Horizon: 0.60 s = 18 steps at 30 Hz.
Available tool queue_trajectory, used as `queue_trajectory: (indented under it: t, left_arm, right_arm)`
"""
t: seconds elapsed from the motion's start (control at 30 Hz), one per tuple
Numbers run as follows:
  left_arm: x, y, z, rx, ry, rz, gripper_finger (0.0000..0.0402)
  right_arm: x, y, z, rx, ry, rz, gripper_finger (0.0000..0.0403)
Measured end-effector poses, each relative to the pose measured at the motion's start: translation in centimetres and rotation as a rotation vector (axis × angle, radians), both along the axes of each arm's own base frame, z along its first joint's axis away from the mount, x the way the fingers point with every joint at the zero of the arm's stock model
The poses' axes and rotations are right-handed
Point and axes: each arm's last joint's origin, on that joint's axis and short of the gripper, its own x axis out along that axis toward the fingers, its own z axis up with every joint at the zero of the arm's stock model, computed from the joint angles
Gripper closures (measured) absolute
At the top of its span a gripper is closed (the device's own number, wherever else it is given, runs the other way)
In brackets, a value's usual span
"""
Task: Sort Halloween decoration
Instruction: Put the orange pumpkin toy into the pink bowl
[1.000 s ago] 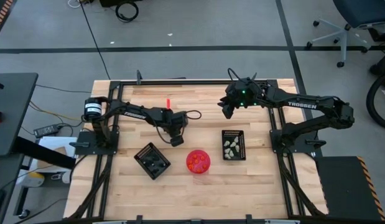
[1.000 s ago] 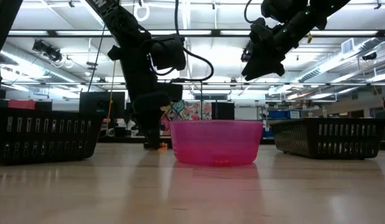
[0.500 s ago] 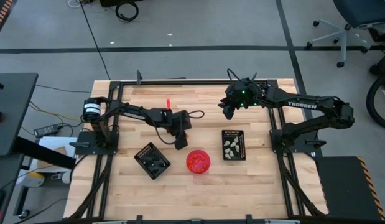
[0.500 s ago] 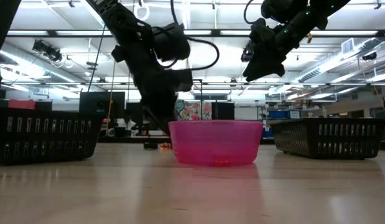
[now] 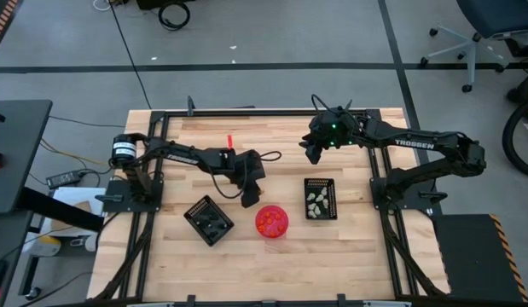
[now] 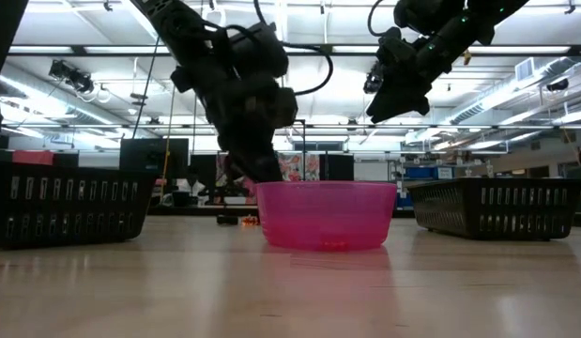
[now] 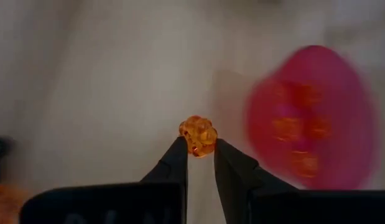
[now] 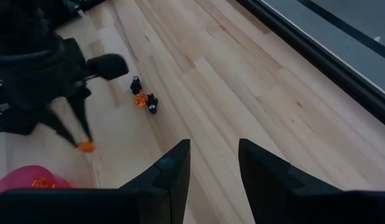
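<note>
Tiny orange decoration piece (image 7: 198,135) pinched between left gripper (image 7: 200,152) fingertips, near frame middle in left wrist view, above bare wood. Pink bowl (image 7: 311,118) blurred at right, more orange pieces inside. In high view piece too small to see; left gripper (image 5: 249,198) just upper left of bowl (image 5: 271,220), arm bent, pointing down. Few loose pieces (image 8: 142,99) on table (image 5: 289,256), shapes unclear. "TROSSEN" on right arm. Right gripper (image 5: 311,152) raised at upper centre, jaws apart, holding nothing.
</note>
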Motion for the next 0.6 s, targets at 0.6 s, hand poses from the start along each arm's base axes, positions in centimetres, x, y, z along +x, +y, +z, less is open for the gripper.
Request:
queue_trajectory:
  t: [0.6]
  left_arm:
    - [0.5, -6.2, 2.5, -0.098, -0.133, -0.063, 0.0355]
  right_arm:
    - [0.0, 0.0, 0.0, -0.010, 0.008, 0.013, 0.0263]
